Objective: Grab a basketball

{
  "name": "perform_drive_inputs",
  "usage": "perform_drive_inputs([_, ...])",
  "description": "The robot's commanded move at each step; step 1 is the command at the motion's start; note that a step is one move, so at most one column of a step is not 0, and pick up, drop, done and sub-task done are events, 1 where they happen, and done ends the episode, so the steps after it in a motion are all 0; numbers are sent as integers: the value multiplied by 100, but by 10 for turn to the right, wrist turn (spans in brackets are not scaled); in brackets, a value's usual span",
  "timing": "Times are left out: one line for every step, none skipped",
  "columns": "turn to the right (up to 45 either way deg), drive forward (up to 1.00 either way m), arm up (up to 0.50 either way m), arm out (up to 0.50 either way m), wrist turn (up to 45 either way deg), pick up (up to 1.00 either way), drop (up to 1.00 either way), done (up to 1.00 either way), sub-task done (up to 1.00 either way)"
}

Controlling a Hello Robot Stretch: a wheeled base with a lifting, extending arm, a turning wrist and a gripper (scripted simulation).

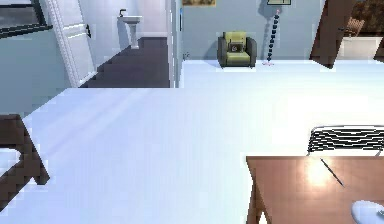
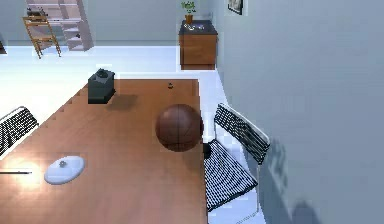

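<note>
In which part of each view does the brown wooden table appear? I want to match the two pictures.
Forward view: the wooden table sits in the lower right corner.
Arm side view: the wooden table spreads from the lower left to the middle, with the basketball near its right edge.
Shared landmark: the black wire chair at the table's far edge, seen again at the arm side view's left edge.

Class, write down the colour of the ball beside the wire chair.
The ball is dark reddish brown with thin darker seams. It shows best in the arm side view.
</note>
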Motion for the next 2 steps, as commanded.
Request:
perform_drive_inputs([0,0,50,0,0,0,0,0,0])
perform_drive_inputs([0,0,38,0,0,0,0,0,0])
